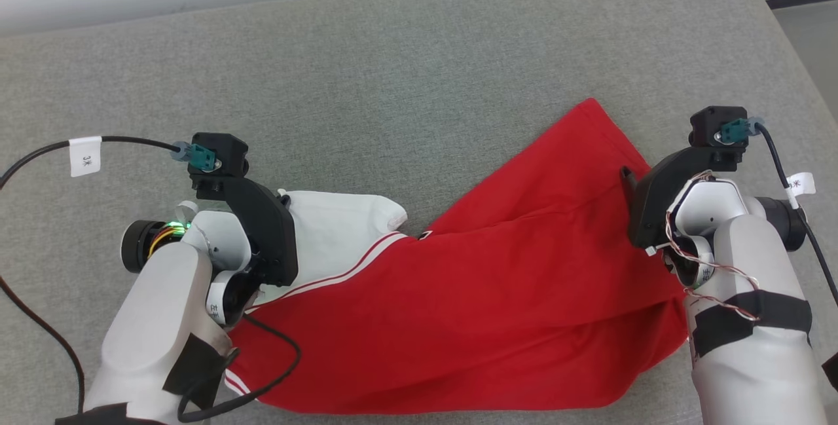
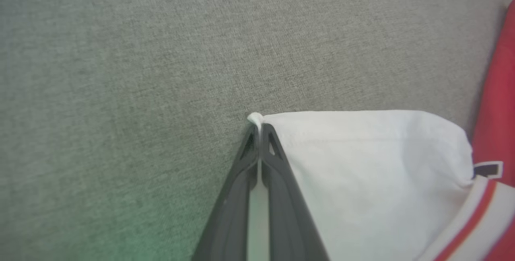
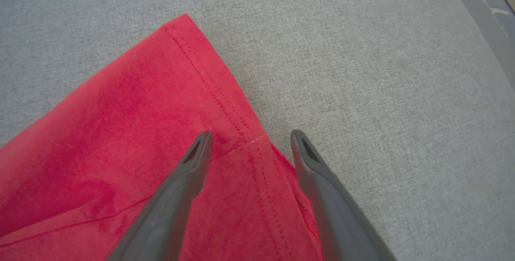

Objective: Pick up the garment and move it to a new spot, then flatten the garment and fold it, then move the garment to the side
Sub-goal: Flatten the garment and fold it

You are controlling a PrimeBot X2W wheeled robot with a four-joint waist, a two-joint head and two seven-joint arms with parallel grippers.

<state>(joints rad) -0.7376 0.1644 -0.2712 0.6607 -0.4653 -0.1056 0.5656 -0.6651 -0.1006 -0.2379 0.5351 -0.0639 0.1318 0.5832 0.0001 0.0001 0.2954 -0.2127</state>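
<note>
Garment (image 1: pixel 497 294) hem — grey cushion (image 1: pixel 393 71) beyond

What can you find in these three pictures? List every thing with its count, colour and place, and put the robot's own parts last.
garment: one, red with a white sleeve and white stripes, lying across the near part of the padded surface.
padded surface: one, grey woven fabric, under the garment.
floor: one strip, grey, beyond the surface's far right edge.
tagged cables: two, black with white tags, one at each wrist.
forearms: two, pale, lower left and lower right.
left gripper: one, dark, shut on the white sleeve's corner.
right gripper: one, dark, open over the red hem.
</note>
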